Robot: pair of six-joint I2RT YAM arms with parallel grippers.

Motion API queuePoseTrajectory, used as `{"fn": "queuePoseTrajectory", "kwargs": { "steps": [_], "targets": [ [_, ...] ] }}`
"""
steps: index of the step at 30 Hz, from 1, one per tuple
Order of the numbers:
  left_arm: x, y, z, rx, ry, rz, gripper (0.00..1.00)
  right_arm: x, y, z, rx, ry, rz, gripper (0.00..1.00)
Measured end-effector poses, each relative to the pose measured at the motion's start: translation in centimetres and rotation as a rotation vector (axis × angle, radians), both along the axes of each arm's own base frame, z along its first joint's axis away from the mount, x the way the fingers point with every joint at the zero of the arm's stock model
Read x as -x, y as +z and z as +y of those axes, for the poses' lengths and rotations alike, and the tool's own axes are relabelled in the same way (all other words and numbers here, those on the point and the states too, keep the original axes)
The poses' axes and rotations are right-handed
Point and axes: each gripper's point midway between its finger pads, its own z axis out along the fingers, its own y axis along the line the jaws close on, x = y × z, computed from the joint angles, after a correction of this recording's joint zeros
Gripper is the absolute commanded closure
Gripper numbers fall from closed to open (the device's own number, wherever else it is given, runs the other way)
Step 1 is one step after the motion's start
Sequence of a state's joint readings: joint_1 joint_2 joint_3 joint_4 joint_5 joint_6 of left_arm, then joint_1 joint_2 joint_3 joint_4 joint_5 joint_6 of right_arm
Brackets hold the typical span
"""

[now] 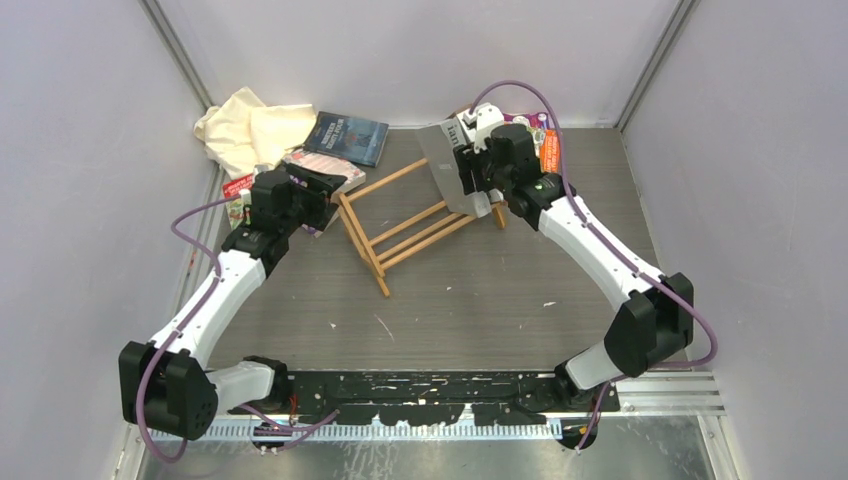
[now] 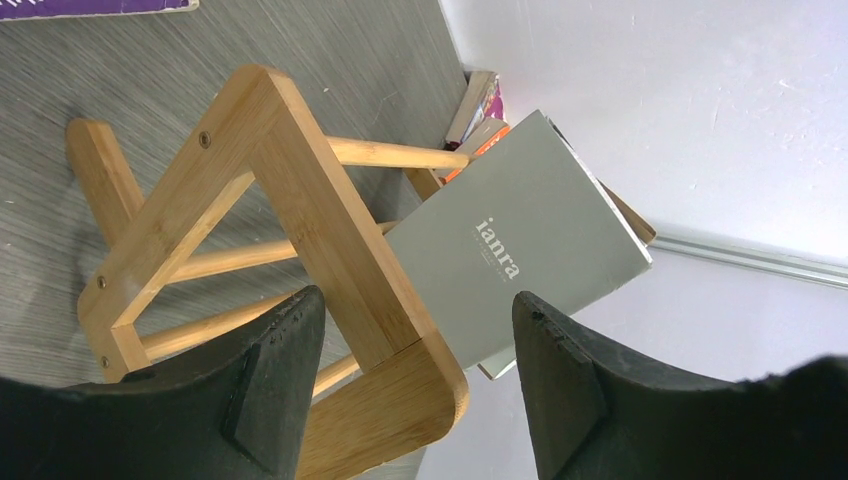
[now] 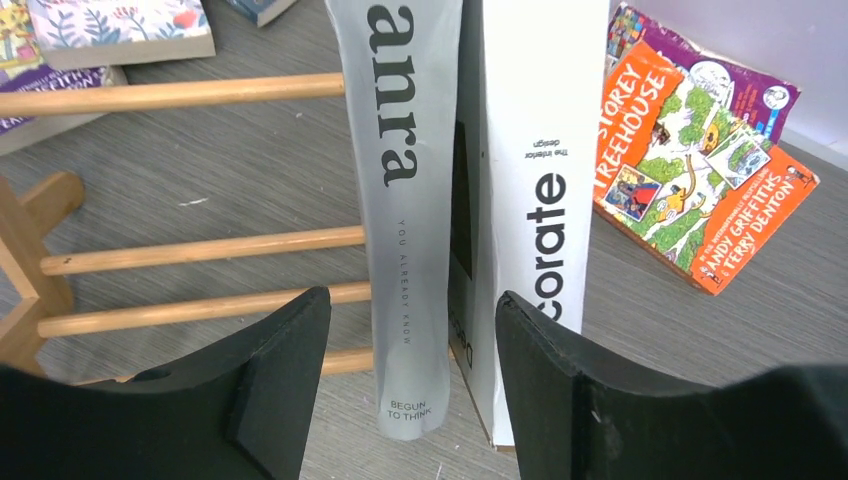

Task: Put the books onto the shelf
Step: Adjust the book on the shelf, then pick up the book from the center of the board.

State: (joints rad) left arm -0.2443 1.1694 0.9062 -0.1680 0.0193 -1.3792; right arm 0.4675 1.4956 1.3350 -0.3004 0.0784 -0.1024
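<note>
The wooden shelf (image 1: 410, 225) lies angled at mid-table. A grey book (image 1: 445, 175) reading "ianra" (image 2: 520, 260) stands on its right end, spine up (image 3: 405, 180). The white "Decorate" book (image 3: 540, 150) stands right beside it. My right gripper (image 3: 410, 390) hovers open over both spines, with a gap on the left side of the grey one. My left gripper (image 2: 415, 390) is open, and the corner of the shelf's left end frame (image 2: 300, 200) sits between its fingers. Other books lie flat: a dark blue one (image 1: 347, 137), a floral one (image 1: 322, 170), and an orange one (image 3: 700, 170) on a purple one (image 3: 740, 85).
A cream cloth (image 1: 245, 130) is bunched in the back left corner. White walls close the table on three sides. More book edges (image 2: 480, 105) show past the shelf's far end, and a purple cover (image 2: 90, 6) lies by the left arm.
</note>
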Motion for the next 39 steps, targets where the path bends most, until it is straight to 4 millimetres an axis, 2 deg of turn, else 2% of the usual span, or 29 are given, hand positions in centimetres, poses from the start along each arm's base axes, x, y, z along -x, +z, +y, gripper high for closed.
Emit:
{"fn": "queuePoseTrajectory", "kwargs": {
  "steps": [5, 11, 13, 14, 15, 20, 24, 27, 30, 35, 39],
  "targets": [
    [0.1, 0.2, 0.0, 0.000, -0.001, -0.005, 0.31, 0.8, 2.1, -0.3, -0.033, -0.011, -0.037, 0.32],
    [0.3, 0.1, 0.1, -0.025, -0.012, -0.006, 0.28, 1.2, 5.7, -1.9, -0.072, -0.099, -0.102, 0.27],
    [0.5, -0.1, 0.1, -0.033, -0.016, -0.002, 0.23, 0.9, 7.0, -2.4, -0.080, -0.139, -0.127, 0.25],
    [0.5, -0.1, 0.2, -0.039, -0.018, -0.001, 0.11, 0.7, 7.7, -2.9, -0.085, -0.165, -0.140, 0.24],
    [0.5, -0.2, 0.2, -0.045, -0.021, -0.001, 0.06, 0.6, 8.2, -3.3, -0.091, -0.189, -0.149, 0.22],
    [0.6, -0.1, 0.1, -0.053, -0.030, -0.002, 0.05, -0.3, 10.1, -6.2, -0.135, -0.320, -0.174, 0.20],
    [0.4, 0.6, 0.1, -0.049, -0.035, -0.014, 0.05, -1.7, 10.8, -10.3, -0.196, -0.465, -0.182, 0.18],
    [0.1, 1.5, 0.1, -0.058, -0.046, -0.027, 0.05, -3.2, 10.1, -13.6, -0.240, -0.571, -0.163, 0.16],
    [0.0, 2.3, 0.4, -0.076, -0.049, -0.033, 0.05, -5.3, 7.9, -17.4, -0.292, -0.681, -0.117, 0.15],
    [0.1, 2.5, 1.5, -0.117, -0.038, -0.017, 0.05, -8.5, 1.4, -22.2, -0.380, -0.821, 0.001, 0.13],
    [0.3, 1.4, 2.9, -0.166, -0.013, 0.026, 0.05, -10.7, -4.0, -24.1, -0.443, -0.882, 0.074, 0.13]
  ]
}}
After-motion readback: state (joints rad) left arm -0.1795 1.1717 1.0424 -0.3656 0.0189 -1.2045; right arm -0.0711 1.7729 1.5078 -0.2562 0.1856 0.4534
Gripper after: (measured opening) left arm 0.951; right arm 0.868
